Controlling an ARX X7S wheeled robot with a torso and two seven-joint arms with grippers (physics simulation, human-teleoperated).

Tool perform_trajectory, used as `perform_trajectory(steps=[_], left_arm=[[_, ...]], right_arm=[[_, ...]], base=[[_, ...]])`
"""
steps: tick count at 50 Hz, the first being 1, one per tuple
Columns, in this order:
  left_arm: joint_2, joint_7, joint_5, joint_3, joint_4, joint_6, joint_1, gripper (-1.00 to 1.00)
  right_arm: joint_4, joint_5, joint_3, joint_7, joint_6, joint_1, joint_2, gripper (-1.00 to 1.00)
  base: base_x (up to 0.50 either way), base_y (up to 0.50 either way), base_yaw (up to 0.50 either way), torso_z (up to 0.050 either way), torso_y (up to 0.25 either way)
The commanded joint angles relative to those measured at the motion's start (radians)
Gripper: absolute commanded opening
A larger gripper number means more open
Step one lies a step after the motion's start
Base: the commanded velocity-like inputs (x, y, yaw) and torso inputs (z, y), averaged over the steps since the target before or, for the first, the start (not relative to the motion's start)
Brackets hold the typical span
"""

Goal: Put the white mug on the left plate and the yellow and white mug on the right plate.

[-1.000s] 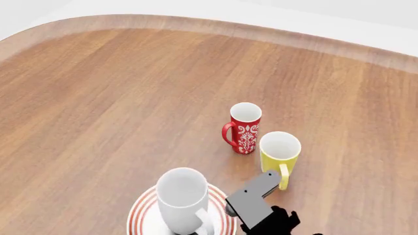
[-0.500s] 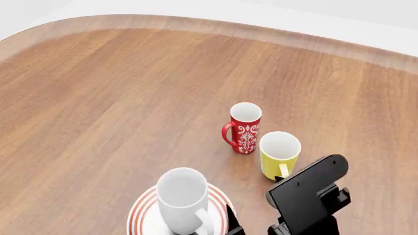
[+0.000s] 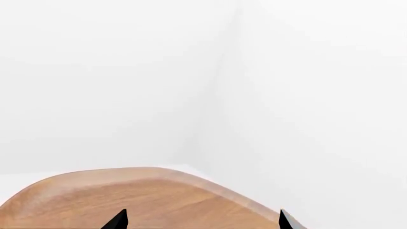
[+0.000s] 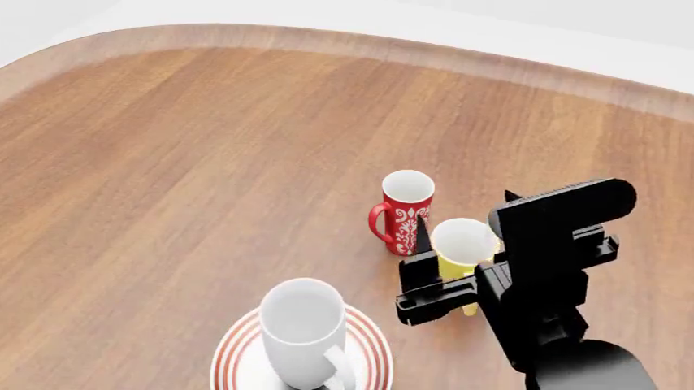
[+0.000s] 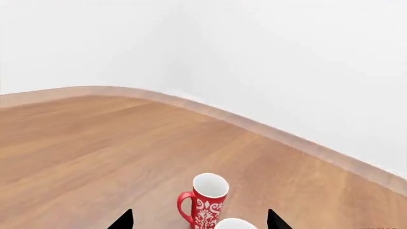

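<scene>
- The wooden table [image 4: 184, 162] takes up most of the head view, smooth and flat, so a hard mug set down on it may slide if nudged.
- The right gripper [image 4: 440, 294] hangs on its black arm just over and beside the yellow and white mug; its finger tips show spread wide in the right wrist view, and it has hold of nothing.
- The left plate [image 4: 233, 357] lies at the near edge, white with red rings, and the white mug [image 4: 304, 329] already stands upright on it, handle turned toward the robot.
- That white mug looks stiff, glazed and fairly heavy; it needs no more handling, I judge.
- The yellow and white mug [image 4: 464, 248] stands upright on the table, partly hidden by the gripper. It seems rigid, slippery and breakable, light enough for one gripper. A pinch over the rim wall, or across the body below the rim, looks safest; its handle is mostly hidden.
- The red patterned mug [image 4: 405, 213] stands just beside the yellow one, on its far left side, perhaps touching. It is the main obstacle: a finger going down on that side could knock it over.
- The right plate is not in any view.
- The left gripper [image 3: 198, 220] shows only two dark tips, well apart, with nothing between them.
</scene>
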Motion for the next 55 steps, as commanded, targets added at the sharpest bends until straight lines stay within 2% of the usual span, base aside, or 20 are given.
perform_trajectory(steps=[1, 13, 25, 41, 42, 43, 44, 45, 47, 55], left_arm=[[-0.005, -0.007, -0.015, -0.008, 0.011, -0.002, 0.007, 1.0], [-0.003, -0.017, -0.015, 0.001, 0.018, -0.002, 0.008, 1.0], [-0.005, -0.024, -0.026, 0.003, 0.029, -0.004, 0.012, 1.0], [-0.006, -0.026, -0.026, 0.007, 0.032, -0.002, 0.013, 1.0], [-0.008, -0.042, -0.008, 0.03, 0.059, -0.017, 0.018, 1.0], [-0.006, -0.027, -0.026, 0.007, 0.032, -0.001, 0.013, 1.0], [-0.007, -0.021, -0.021, 0.012, 0.024, 0.003, 0.008, 1.0], [-0.009, -0.017, -0.022, 0.012, 0.02, 0.004, 0.005, 1.0], [-0.01, -0.005, -0.016, 0.014, -0.001, 0.013, -0.005, 1.0], [-0.008, 0.009, -0.009, 0.01, -0.028, 0.033, -0.007, 1.0]], right_arm=[[0.296, -0.047, -0.045, -0.005, -0.061, 0.173, -0.101, 1.0], [0.686, -0.061, -0.037, -0.011, -0.135, 0.324, -0.179, 1.0], [1.151, -0.085, -0.027, -0.045, -0.318, 0.506, -0.243, 1.0], [1.147, -0.071, -0.033, -0.057, -0.32, 0.5, -0.239, 1.0], [0.997, 0.079, 0.117, 0.093, -0.17, 0.35, -0.089, 1.0], [0.951, -0.071, 0.185, -0.057, -0.191, 0.416, -0.239, 1.0], [0.982, -0.221, 0.176, -0.097, -0.205, 0.436, -0.286, 1.0], [1.132, -0.318, 0.171, -0.1, -0.317, 0.506, -0.287, 1.0], [1.409, -0.32, 0.173, -0.09, -0.478, 0.612, -0.293, 1.0], [1.415, -0.326, 0.203, -0.06, -0.472, 0.628, -0.295, 1.0]], base=[[0.0, 0.0, 0.0, 0.0, 0.0], [0.0, 0.0, 0.0, 0.0, 0.0], [0.0, 0.0, 0.0, 0.0, 0.0], [0.0, 0.0, 0.0, 0.0, 0.0], [0.0, 0.0, 0.0, 0.0, 0.0], [0.0, 0.0, 0.0, 0.0, 0.0], [0.0, 0.0, 0.0, 0.0, 0.0], [0.0, 0.0, 0.0, 0.0, 0.0], [0.0, 0.0, 0.0, 0.0, 0.0], [0.0, 0.0, 0.0, 0.0, 0.0]])
